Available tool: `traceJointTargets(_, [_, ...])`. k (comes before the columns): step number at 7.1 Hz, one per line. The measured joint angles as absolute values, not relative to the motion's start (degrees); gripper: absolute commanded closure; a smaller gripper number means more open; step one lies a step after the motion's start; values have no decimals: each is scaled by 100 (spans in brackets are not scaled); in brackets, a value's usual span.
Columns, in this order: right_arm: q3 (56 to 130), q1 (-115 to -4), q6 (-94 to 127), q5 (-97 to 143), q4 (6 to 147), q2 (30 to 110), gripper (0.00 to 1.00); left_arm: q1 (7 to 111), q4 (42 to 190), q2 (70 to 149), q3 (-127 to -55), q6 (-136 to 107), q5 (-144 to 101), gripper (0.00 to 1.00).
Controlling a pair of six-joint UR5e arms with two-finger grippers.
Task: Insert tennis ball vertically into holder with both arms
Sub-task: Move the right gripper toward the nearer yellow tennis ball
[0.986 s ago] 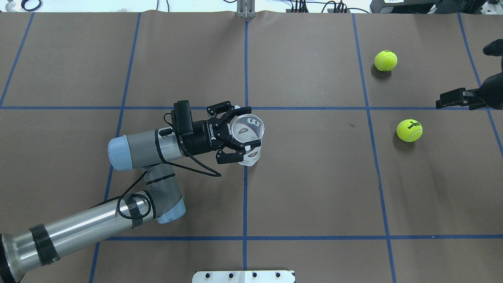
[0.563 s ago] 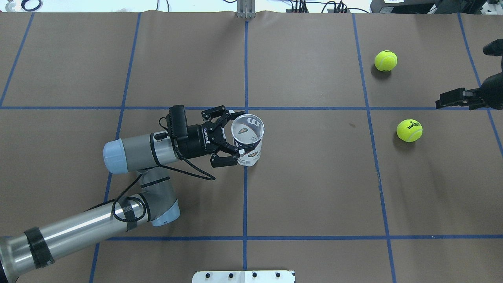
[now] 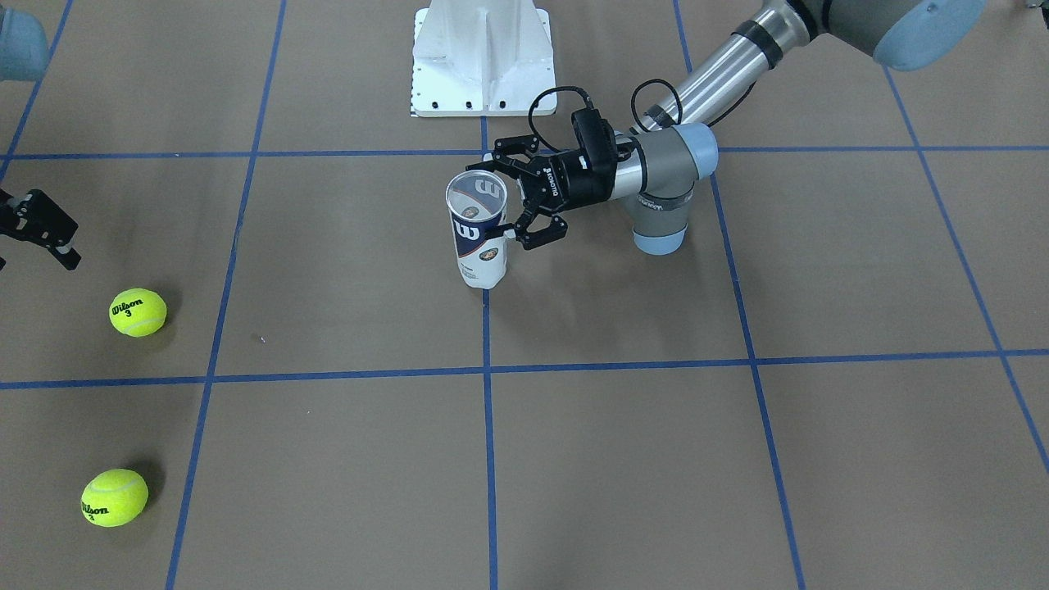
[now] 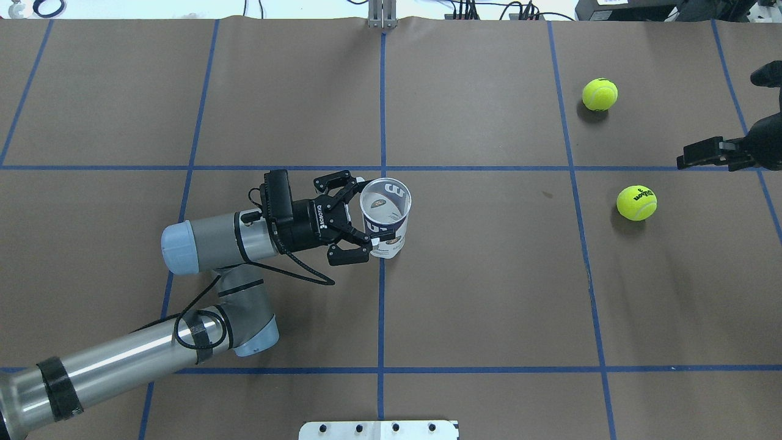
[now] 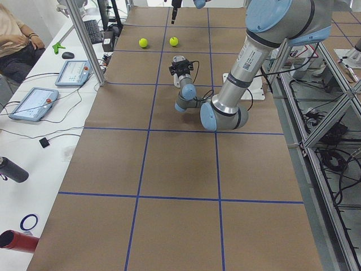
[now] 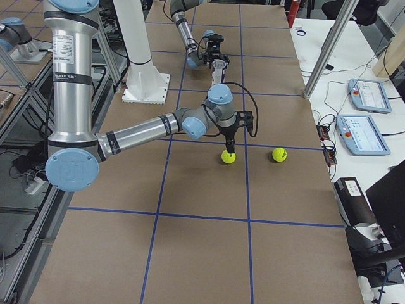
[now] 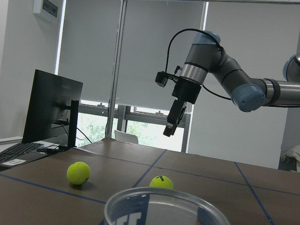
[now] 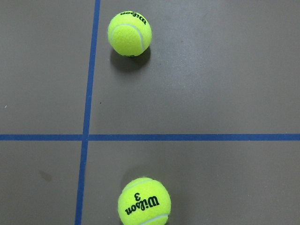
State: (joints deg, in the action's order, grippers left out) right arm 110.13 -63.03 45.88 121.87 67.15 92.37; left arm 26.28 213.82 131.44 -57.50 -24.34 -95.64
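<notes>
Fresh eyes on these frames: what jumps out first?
The clear holder stands upright in the middle of the table, with the left gripper open right beside it. Two yellow tennis balls lie well off on the robot's right, and the right gripper hangs over them.

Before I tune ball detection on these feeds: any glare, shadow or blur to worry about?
Right wrist view: both tennis balls sharp, with soft shadows. Overhead view: even light, no glare on the table. Left wrist view: the holder looks soft and is cropped at the bottom edge, with bright windows behind.
</notes>
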Motion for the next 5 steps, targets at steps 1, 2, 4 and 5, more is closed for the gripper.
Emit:
traceJointTargets(1, [11012, -6305, 4588, 12189, 6715, 9237, 0, 2626, 21378, 13147, -5753, -2429, -9561, 17])
traceJointTargets(2, [11008, -6304, 4588, 12188, 6715, 9237, 0, 2624, 21378, 13150, -5756, -2392, -9559, 17])
traceJointTargets(4, [10970, -6300, 4582, 12170, 6717, 9211, 0, 2624, 21379, 13156, -5759, -2289, -9560, 17])
traceJointTargets(5, [10888, -6291, 4582, 12154, 6720, 9117, 0, 2627, 21381, 13157, -5762, -2275, -9548, 17])
